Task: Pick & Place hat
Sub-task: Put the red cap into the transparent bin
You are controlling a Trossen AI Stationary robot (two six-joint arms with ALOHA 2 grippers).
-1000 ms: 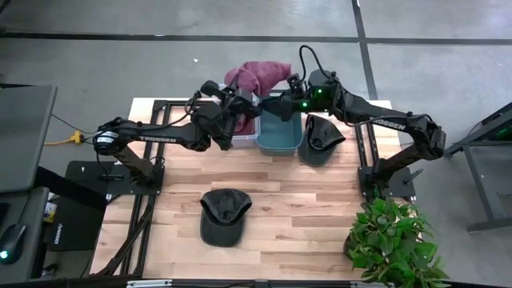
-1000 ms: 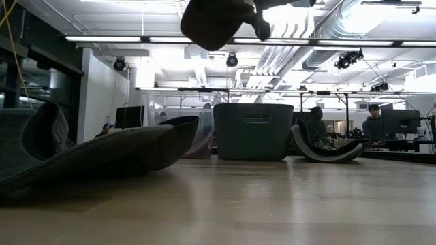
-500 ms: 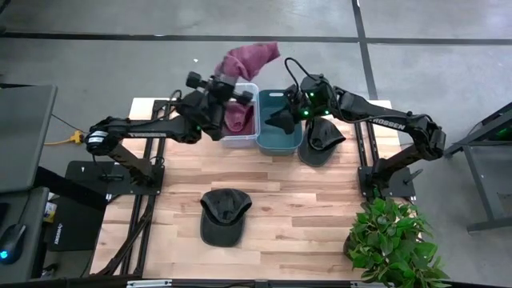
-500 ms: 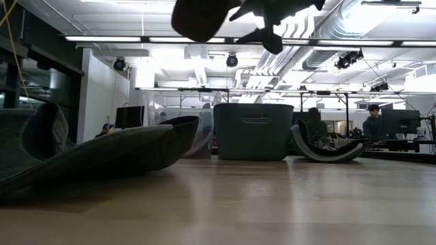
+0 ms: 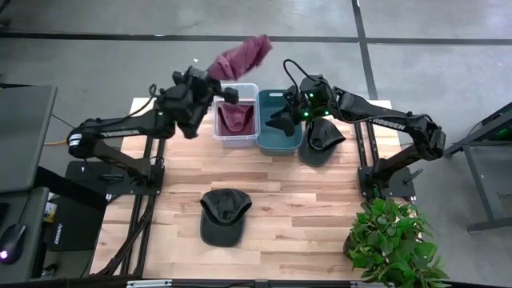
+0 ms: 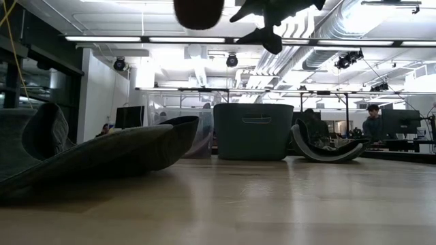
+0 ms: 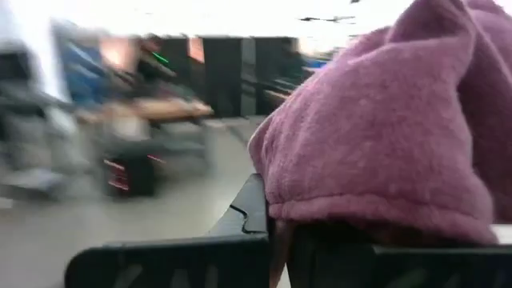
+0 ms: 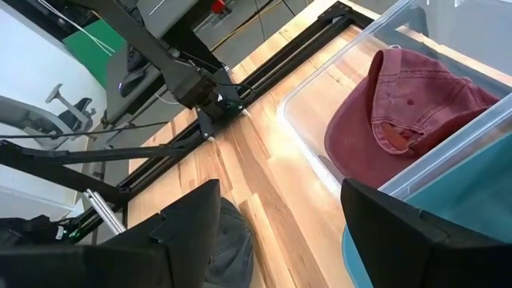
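- My left claw point(image 5: 214, 86) is pinching a pink hat point(image 5: 242, 56), lifted high above the back edge of the desk point(image 5: 304, 208), just behind the clear bin point(image 5: 218, 132).
- In that clear bin lies a red cap point(image 8: 408, 108).
- My right claw point(image 5: 280, 122) hangs over the teal bin point(image 5: 280, 146), fingers point(image 8: 188, 232) spread wide, nothing between them.
- One dark cap point(image 5: 322, 138) leans against the teal bin's right side.
- Another dark cap point(image 5: 223, 215) sits alone on the front of the desk.

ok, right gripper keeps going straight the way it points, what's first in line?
Probably the wooden tabletop beside the clear bin. The open right gripper aims between that bin and the dark cap. Depth is unclear.
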